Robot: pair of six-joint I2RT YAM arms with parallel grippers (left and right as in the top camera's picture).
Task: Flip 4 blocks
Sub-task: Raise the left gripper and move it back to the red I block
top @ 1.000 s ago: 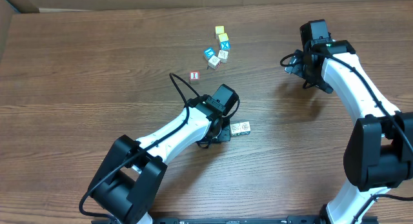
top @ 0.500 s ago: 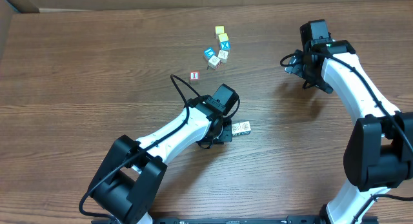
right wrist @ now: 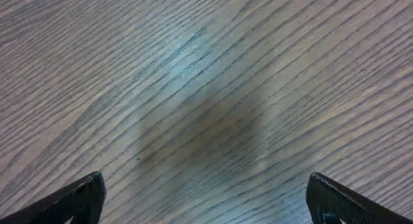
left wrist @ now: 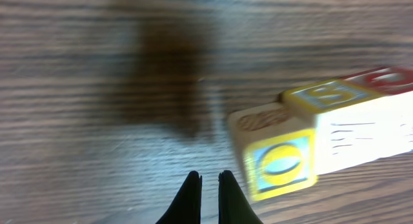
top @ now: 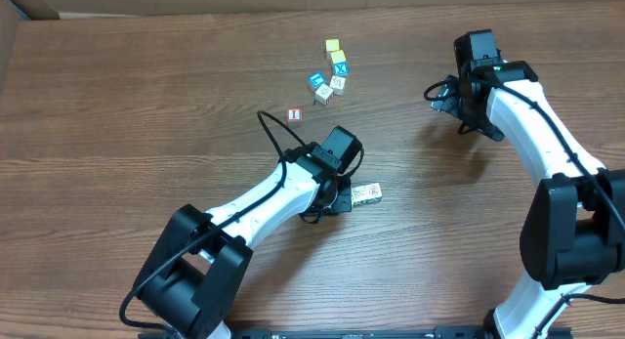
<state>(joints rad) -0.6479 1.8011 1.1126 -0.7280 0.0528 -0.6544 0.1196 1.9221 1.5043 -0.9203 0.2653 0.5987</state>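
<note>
My left gripper (top: 339, 196) is shut and empty, low over the table; its fingertips (left wrist: 210, 180) stand almost together. Just right of it lies a short row of blocks (top: 366, 193), pale with greenish prints from above. In the left wrist view this blurred row (left wrist: 322, 137) shows a yellow-and-blue end face, a long white side and a red top at its far end. A red-and-white block (top: 295, 114) lies alone further back. Two cream blocks (top: 338, 83) (top: 323, 93) sit in the far cluster. My right gripper (top: 444, 97) hangs open over bare wood (right wrist: 206, 188).
The far cluster also holds a yellow-faced cube (top: 332, 46) and blue-faced cubes (top: 339, 59) (top: 316, 80). A black cable (top: 278, 134) loops up from the left arm. Cardboard edges the table at the back left (top: 10, 17).
The row of blocks beside my left gripper seems to have crept a touch to the right. Neither arm has visibly moved.
</note>
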